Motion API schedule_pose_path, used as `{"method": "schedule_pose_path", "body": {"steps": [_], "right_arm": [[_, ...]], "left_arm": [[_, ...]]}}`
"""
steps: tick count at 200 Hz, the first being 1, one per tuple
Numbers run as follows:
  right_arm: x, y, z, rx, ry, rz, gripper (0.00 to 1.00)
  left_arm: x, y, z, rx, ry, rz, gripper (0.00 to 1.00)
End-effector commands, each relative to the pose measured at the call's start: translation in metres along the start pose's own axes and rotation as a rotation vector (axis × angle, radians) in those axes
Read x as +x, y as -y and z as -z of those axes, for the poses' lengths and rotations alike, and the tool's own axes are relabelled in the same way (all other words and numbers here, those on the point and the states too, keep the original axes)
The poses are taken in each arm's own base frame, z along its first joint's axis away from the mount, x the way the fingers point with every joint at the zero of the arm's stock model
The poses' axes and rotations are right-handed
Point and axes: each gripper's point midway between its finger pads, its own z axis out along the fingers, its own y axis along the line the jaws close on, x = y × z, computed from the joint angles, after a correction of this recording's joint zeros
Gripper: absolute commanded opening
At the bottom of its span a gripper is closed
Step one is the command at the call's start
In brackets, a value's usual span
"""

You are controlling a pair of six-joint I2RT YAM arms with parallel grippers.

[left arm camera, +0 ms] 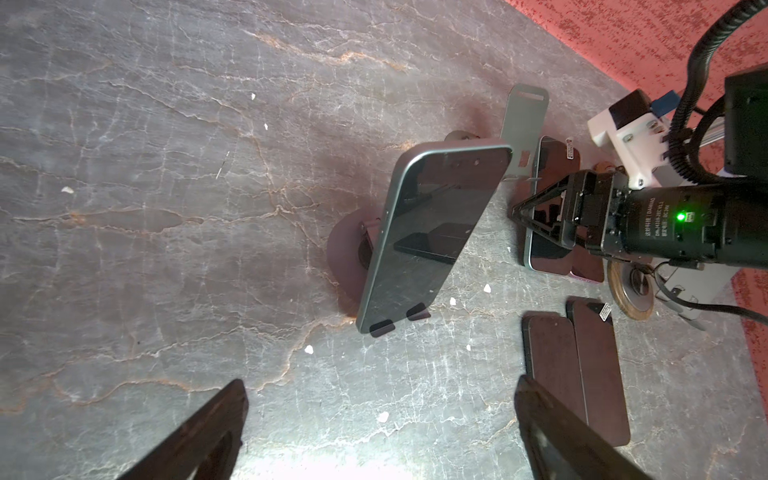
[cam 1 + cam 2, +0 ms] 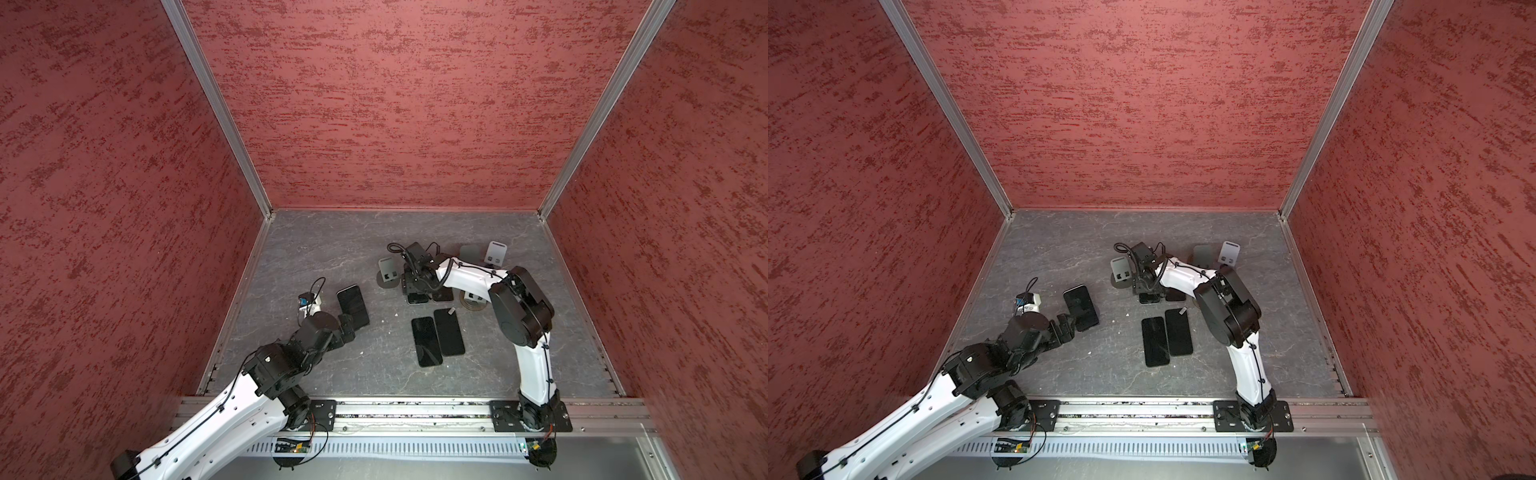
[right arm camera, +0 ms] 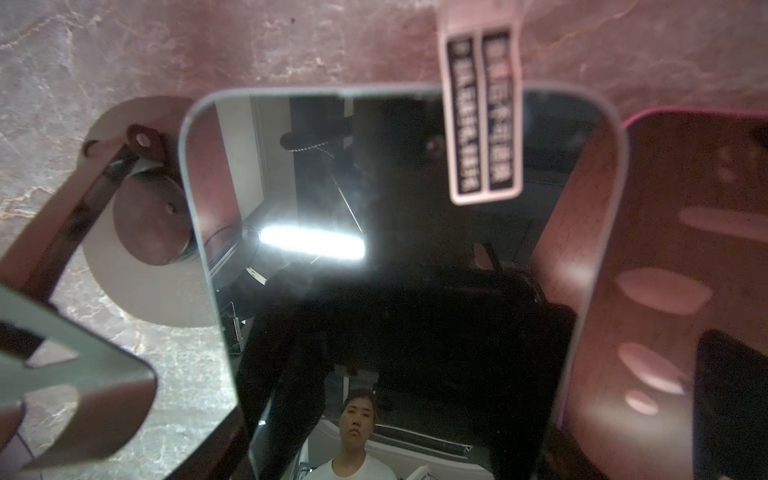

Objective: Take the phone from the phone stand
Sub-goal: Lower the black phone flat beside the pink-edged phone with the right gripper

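One arched arm [image 2: 524,318], right gripper [image 2: 417,289] around phone [image 3: 415,270]

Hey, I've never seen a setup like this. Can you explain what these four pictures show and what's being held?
Two robot arms with pincer grippers work on a grey table inside red walls. Two pictures look down from above; the other two come from cameras on the arms' wrists. The left gripper is open and empty, facing a phone leaning on a phone stand. The right gripper straddles a second phone; whether it clamps it is unclear. Other phones lie flat, and some empty stands sit farther back.
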Motion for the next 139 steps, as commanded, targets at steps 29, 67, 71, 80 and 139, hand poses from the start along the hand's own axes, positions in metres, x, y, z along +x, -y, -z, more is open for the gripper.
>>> {"method": "schedule_pose_path", "body": {"steps": [29,67,71,80,139], "right_arm": [[0.019,0.020,-0.013,0.135,-0.069,0.014,0.72],[0.019,0.026,-0.014,0.177,-0.058,0.023,0.73],[0.019,0.026,-0.014,0.181,-0.056,0.021,0.73],[0.018,0.028,-0.013,0.189,-0.054,0.026,0.73],[0.016,0.023,-0.015,0.199,-0.050,0.045,0.75]], "left_arm": [[-0.001,-0.006,0.001,-0.027,0.007,-0.008,1.00],[-0.002,-0.006,0.001,-0.027,0.011,-0.015,1.00],[-0.002,-0.005,0.001,-0.027,0.012,-0.016,1.00],[-0.003,-0.005,0.001,-0.024,0.013,-0.016,1.00],[-0.003,-0.004,0.000,-0.022,0.013,-0.017,1.00]]}}
